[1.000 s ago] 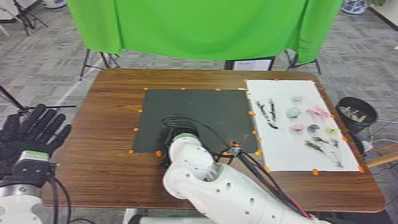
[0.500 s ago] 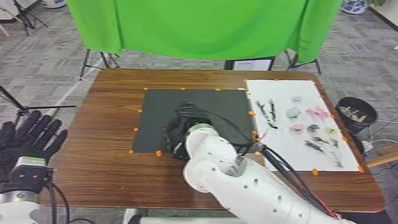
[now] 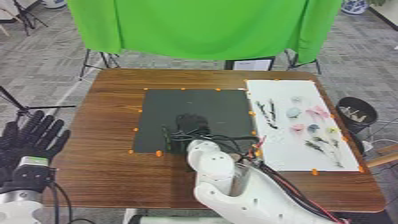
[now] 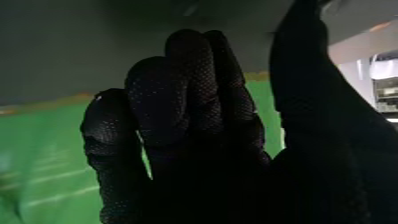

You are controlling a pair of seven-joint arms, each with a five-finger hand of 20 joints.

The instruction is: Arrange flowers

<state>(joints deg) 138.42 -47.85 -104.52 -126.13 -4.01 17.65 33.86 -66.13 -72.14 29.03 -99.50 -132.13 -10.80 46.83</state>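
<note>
My right robot hand [image 3: 192, 123] is loosely open over the black mat [image 3: 200, 102]: its fingers lie close beside one another, gently bent, and the thumb stands well apart from them. I cannot tell whether the fingertips touch the mat. My left robot hand [image 3: 35, 142] is spread wide, nearly level, beside the table's left edge. From my head I see the flowers [image 3: 317, 113] on the white sheet [image 3: 284, 159], to the right of the mat: pink, pale and yellowish heads, with dark twigs [image 3: 269, 115] nearer the mat and a leafy sprig [image 3: 316, 146] closer to me. My right wrist view gives me the dotted weave of the glove and narrow gaps between some fingers. The table [image 3: 107, 172] is brown wood, with orange marks around mat and sheet. Beyond it hangs a green cloth [image 3: 204, 30] above grey carpet [image 3: 53, 60]; a dark bin [image 3: 345, 109] stands just off the right edge.
</note>
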